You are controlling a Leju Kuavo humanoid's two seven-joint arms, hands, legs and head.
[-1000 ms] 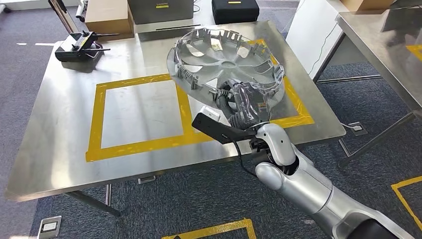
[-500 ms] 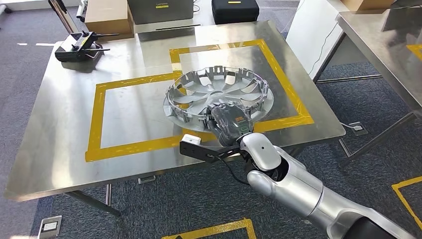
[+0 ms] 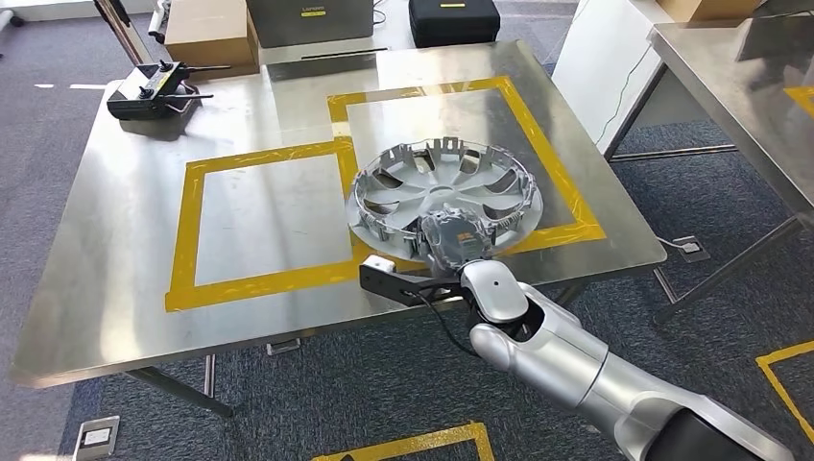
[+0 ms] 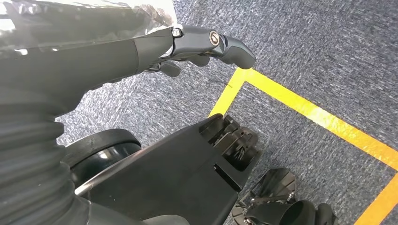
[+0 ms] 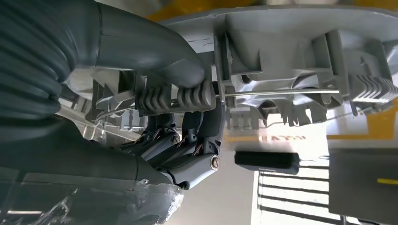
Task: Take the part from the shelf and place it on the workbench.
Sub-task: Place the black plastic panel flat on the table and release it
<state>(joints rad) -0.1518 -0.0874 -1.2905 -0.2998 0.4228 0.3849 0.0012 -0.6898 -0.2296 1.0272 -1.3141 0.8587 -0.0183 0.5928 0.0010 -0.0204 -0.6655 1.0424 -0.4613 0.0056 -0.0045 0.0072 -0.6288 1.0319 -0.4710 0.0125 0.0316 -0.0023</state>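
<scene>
— Workbench (image 3: 115,250) status: where is the part?
— Hubcap (image 3: 443,184) is held inside-up just above it, across the yellow tape frame (image 3: 563,182).
— Hands?
— Right hand (image 3: 451,240) grips its near rim; left hand (image 4: 206,44) hangs over carpet, holding nothing.

You find no legible text, brand, number or sign in these views. Well beyond the right hand (image 3: 451,240), past the far edge of the workbench (image 3: 115,250), a grey case (image 3: 307,19) carries a small yellow-green mark, too small for you to read. The black case (image 3: 453,19) beside it bears a faint mark, equally unreadable. In the right wrist view, the yellow tape (image 5: 267,138) past the fingers (image 5: 197,159) shows blurred markings you cannot make out.
</scene>
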